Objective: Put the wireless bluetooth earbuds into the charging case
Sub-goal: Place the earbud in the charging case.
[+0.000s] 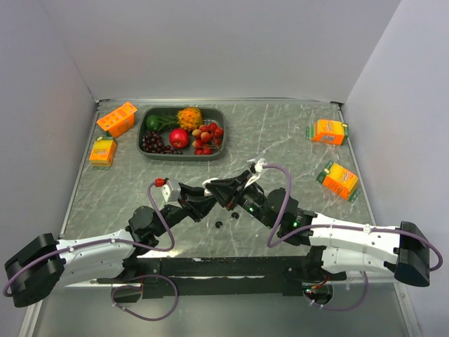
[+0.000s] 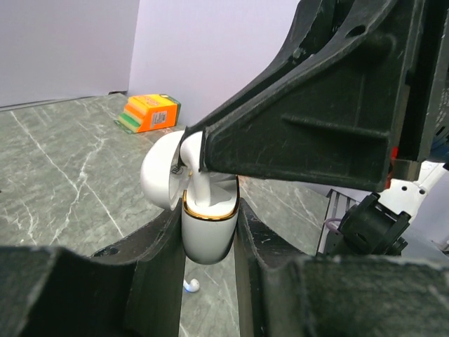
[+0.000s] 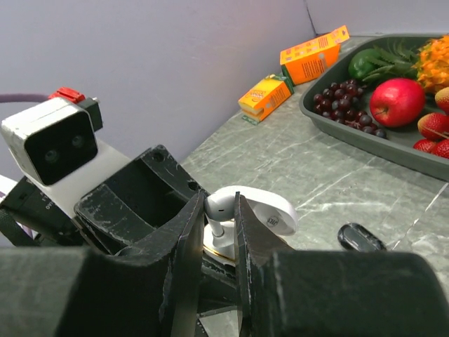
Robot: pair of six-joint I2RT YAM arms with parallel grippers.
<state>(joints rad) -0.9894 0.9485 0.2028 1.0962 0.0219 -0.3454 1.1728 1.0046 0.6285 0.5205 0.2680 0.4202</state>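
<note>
Fingers of the left end effector [image 2: 209, 221] pinch the white charging case [image 2: 208, 242] by its lower body, holding it above the marbled counter [image 1: 280, 144] with its lid [image 2: 158, 175] hinged open. The right end effector [image 3: 219, 228] holds a white earbud [image 3: 218, 205] in a narrow grip, with the stem pointing down into the case's gold-rimmed mouth. A second white earbud [image 2: 191, 285] lies loose on the counter just below the case.
</note>
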